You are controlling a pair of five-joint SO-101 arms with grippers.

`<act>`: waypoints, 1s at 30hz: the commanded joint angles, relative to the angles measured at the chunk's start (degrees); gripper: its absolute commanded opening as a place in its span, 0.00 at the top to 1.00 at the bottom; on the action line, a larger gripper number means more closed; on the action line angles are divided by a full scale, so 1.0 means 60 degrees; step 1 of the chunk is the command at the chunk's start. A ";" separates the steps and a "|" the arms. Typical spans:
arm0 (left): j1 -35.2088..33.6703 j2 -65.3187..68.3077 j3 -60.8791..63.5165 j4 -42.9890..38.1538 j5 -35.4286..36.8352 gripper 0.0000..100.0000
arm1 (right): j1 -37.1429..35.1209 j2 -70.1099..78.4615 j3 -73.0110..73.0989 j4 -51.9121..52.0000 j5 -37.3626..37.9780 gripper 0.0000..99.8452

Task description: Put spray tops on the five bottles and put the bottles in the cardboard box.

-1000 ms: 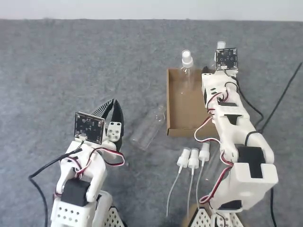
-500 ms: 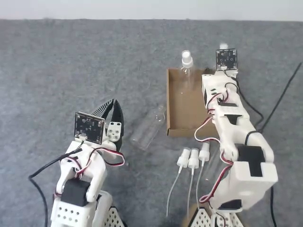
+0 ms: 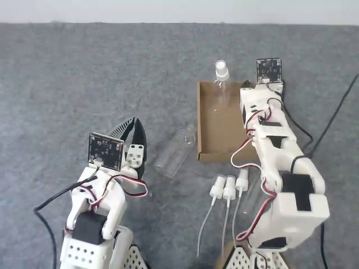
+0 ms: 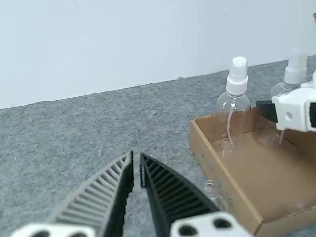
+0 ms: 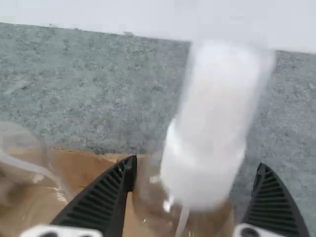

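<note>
the right claw (image 5: pixel 195 168) stands released, its ribbed black fingers (image 5: pixel 106 197) spread wide to either side of a clear plastic bottle with a white spray top (image 5: pixel 217 133). the top sits between the fingertips with a gap on both sides; whether the fingers touch the clear body lower down cannot be told. beneath this claw lies the shallow brown cardboard box (image 3: pixel 219 134), open side up, and the claw is at its far end. just beside that claw, in the other far corner of the box, a second clear bottle with a white spray top (image 3: pixel 222 74) stands upright. the left claw (image 4: pixel 137 165) is clenched to a thin slit and grasps nothing; it hovers over the grey carpet-like table cover (image 3: pixel 84 73), well apart from the box. between this claw and the box's near corner a clear bottle without a top (image 3: pixel 175 152) lies on its side, apart from the claw. three loose white spray tops with long thin tubes (image 3: pixel 229 188) lie side by side just outside the box's near wall, well back from the right claw.
</note>
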 commanded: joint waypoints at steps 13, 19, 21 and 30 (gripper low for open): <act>-0.0044 -0.0205 -0.0081 -0.0308 0.0029 0.99 | -0.0037 -0.5048 -0.0425 0.4652 0.0029 0.70; -0.0059 -0.0205 -0.0095 -0.0542 0.0000 0.99 | 0.0007 -0.6864 -0.0293 0.7392 0.0029 0.70; -0.0103 -0.0205 -0.0095 -0.0586 0.0000 0.99 | 0.0022 -0.7582 0.0103 0.7890 0.0029 0.72; -0.2374 -0.0205 -0.0037 -0.0454 0.0000 0.99 | -0.0051 -1.1495 0.3311 0.8183 0.0059 0.98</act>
